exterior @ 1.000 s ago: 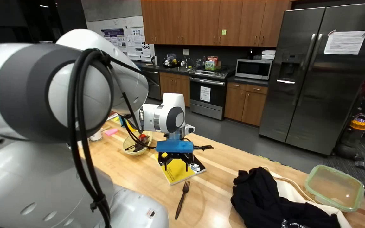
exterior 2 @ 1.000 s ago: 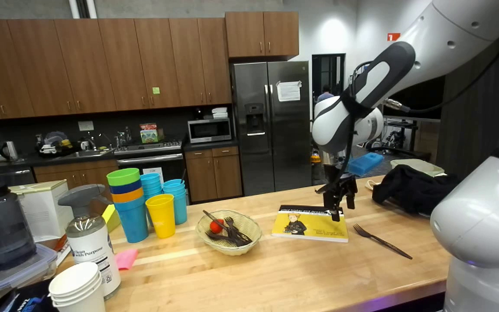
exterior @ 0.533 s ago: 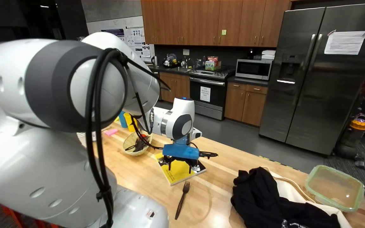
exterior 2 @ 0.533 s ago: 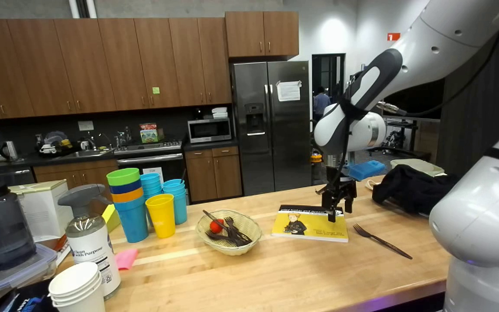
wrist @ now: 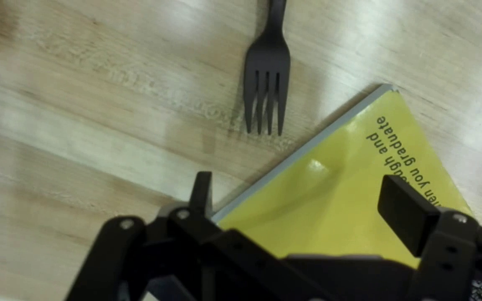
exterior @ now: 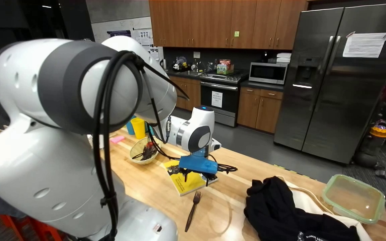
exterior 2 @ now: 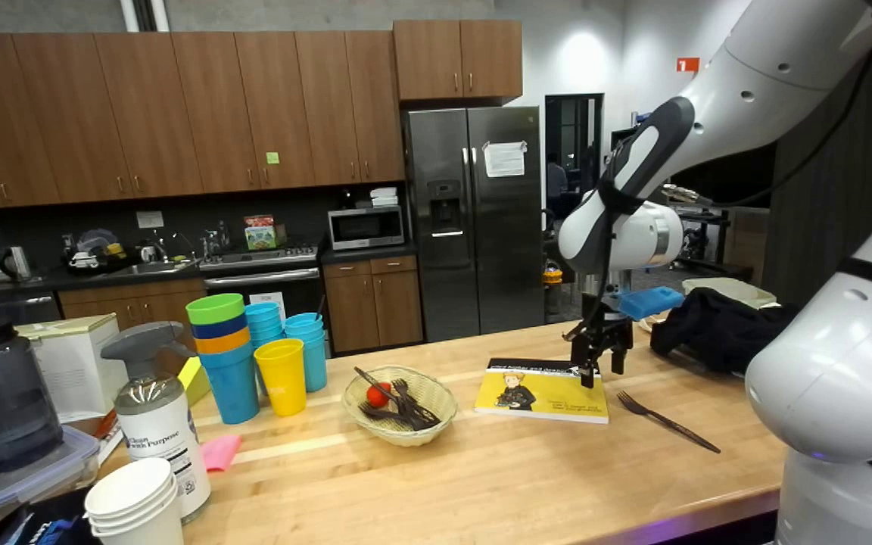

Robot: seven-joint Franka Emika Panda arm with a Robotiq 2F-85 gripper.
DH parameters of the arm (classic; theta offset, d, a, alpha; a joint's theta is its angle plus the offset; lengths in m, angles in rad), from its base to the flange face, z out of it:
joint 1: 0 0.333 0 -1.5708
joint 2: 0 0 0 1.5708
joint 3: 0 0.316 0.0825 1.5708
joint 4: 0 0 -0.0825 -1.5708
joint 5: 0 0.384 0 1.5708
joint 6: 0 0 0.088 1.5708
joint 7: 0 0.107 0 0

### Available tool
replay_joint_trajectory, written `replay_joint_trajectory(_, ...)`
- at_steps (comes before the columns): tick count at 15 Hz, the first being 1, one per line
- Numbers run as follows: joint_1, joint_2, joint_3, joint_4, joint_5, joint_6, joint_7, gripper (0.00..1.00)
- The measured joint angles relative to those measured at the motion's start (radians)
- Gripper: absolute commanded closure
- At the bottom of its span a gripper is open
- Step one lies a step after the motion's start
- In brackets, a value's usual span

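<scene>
The pincer [wrist: 297, 194] is black, the book [exterior 2: 542, 393] yellow-and-black, the fork [wrist: 267, 58] dark.

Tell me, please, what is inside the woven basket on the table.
The woven basket holds dark utensils, including a fork, and a red round item; anything directly beneath them is covered and cannot be seen.

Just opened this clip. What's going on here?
A robot arm has its gripper open and holding nothing, above an edge of a yellow book lying on a wooden table. A dark fork lies on the table beside the book, tines toward it but not touching it. On opposite sides of the book are a woven basket, with dark utensils and a red round thing in it, and a bundle of black fabric.
</scene>
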Motion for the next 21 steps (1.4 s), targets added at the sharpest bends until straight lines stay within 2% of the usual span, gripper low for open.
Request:
replay_joint_trajectory(14,-0.093,0.084,-0.024,-0.002,-0.007,-0.002,-0.016,0.02)
replay_joint_trajectory(15,-0.097,0.089,-0.024,-0.001,-0.008,-0.002,-0.016,0.26)
replay_joint_trajectory(17,-0.102,0.09,-0.024,0.001,-0.01,-0.002,-0.016,0.29)
replay_joint_trajectory(21,-0.118,0.078,-0.024,0.003,-0.046,-0.003,-0.012,0.6)
